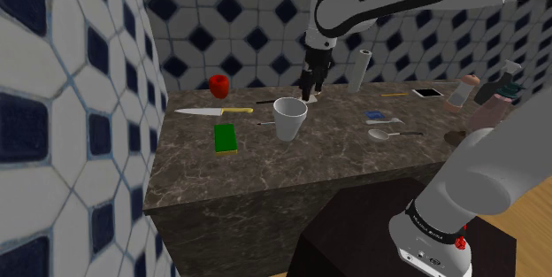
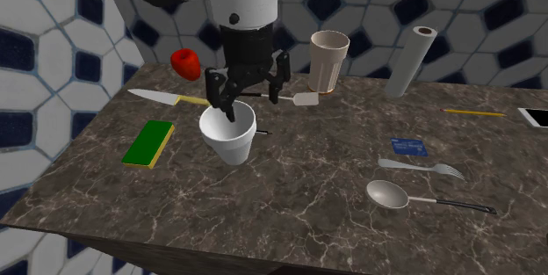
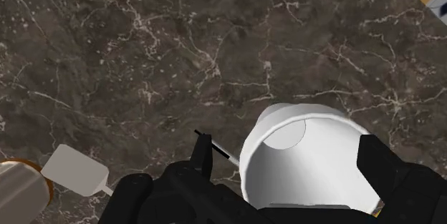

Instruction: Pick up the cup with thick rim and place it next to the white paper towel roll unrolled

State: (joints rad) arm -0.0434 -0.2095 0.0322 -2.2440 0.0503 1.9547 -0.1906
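Shoulder view
Tabletop (image 1: 336, 160): dark veined stone, set against blue-and-white tiled walls.
Cup (image 1: 290, 119): white, upright, mouth up, near the middle of the tabletop, just in front of the claw.
Claw (image 1: 312, 89): pointing down, just behind the cup, fingertips at about rim height.
Roll (image 1: 361, 70): pale, upright at the back, well apart from the cup, toward this view's right.
Sponge (image 1: 227, 137): green with a yellow edge, flat, near the cup on this view's left.
Knife (image 1: 208, 111) and apple (image 1: 218, 86): behind the sponge, the red apple farther back.
Spoon (image 1: 389, 133) and fork (image 1: 385, 121): flat, side by side, on the cup's right.
Stand (image 1: 354, 231): dark box at lower right.

Second exterior view
Cup (image 2: 230, 134): upright, thick-rimmed, between sponge and spoon, nearer the sponge.
Claw (image 2: 248, 96): spread, fingers hanging over the back of the cup's mouth, pinching nothing; touching the rim or not, cannot tell.
Tan cup (image 2: 328, 61): upright at the back, between claw and roll; contents not to be made out.
Spatula (image 2: 306, 99): small pale blade on a thin handle, flat, between the two cups.

Wrist view
Cup (image 3: 308, 158): lying between the two fingers, mouth toward the camera; inside, white wall and pale grey floor.
Claw (image 3: 286, 144): fingers wide apart, one on each side of the rim.
Tan cup: just beside the spatula's blade.
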